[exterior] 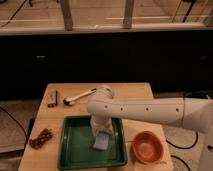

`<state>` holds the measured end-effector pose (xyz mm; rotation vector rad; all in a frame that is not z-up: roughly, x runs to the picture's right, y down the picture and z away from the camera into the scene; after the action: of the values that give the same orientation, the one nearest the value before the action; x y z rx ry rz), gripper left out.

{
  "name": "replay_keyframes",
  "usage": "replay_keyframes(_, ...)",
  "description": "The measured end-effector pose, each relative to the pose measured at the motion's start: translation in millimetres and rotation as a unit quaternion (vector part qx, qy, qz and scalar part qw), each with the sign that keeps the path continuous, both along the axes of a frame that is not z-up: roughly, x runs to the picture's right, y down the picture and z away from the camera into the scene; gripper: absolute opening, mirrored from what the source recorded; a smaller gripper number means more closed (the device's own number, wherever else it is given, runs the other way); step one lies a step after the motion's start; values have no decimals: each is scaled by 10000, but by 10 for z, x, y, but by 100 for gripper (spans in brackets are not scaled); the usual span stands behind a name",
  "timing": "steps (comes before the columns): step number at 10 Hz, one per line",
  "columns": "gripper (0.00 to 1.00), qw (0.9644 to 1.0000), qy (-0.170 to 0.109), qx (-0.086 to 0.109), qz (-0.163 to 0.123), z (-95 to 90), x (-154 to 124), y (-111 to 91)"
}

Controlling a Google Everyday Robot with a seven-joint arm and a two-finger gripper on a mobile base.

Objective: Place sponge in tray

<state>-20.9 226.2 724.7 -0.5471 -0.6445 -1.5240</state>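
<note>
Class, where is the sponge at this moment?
In the camera view, the sponge is in the right half of the dark green tray, just below the gripper that reaches down into it; the orange bowl stands right of the tray.

Robot test space, lab/office type, by a window wall.
Small wooden table (135, 92) stands alone vs. a dark low wall (100, 60) w/ big glazed panes & pale uprights (66, 15) above. Loose cables lie on the floor off the table's left edge (15, 125) & right edge (192, 142). White robot arm (150, 109) comes in over the right edge, gripper (102, 131) over the green tray (75, 145) at mid front edge. Few props: orange bowl (147, 146) nr front-right corner, brown cluster (41, 137) at front-left edge, utensil (77, 96) nr back-left corner.
</note>
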Motion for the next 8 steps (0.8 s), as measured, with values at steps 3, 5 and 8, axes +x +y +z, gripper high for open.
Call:
replay_keyframes(3, 9, 10000, -35, -10, -43, -5, 4, 1)
replay_keyframes(5, 7, 10000, -58, -10, -64, -9, -2, 0)
replay_keyframes(8, 8, 9999, -87, -15, -101, -13, -5, 4)
